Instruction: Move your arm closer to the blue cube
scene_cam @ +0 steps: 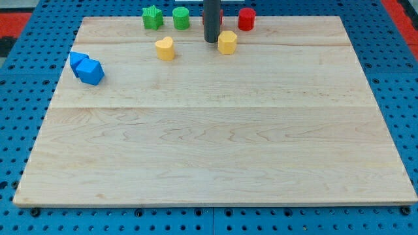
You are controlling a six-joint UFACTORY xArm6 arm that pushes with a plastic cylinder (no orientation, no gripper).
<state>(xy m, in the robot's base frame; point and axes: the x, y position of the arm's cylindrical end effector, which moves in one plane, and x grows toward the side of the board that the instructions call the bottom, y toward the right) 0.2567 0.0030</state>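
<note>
The blue cube [91,72] sits near the board's left edge, touching a second blue block [78,61] just up and left of it. My tip [211,41] is at the view's top centre, far to the right of the blue cube. It stands right beside the left side of a yellow block [227,42]. A red block behind the rod is mostly hidden by it.
A yellow heart-shaped block [164,48] lies between the tip and the blue blocks. A green star [152,17], a green cylinder [181,17] and a red cylinder [246,19] line the top edge. The wooden board [215,143] rests on a blue pegboard.
</note>
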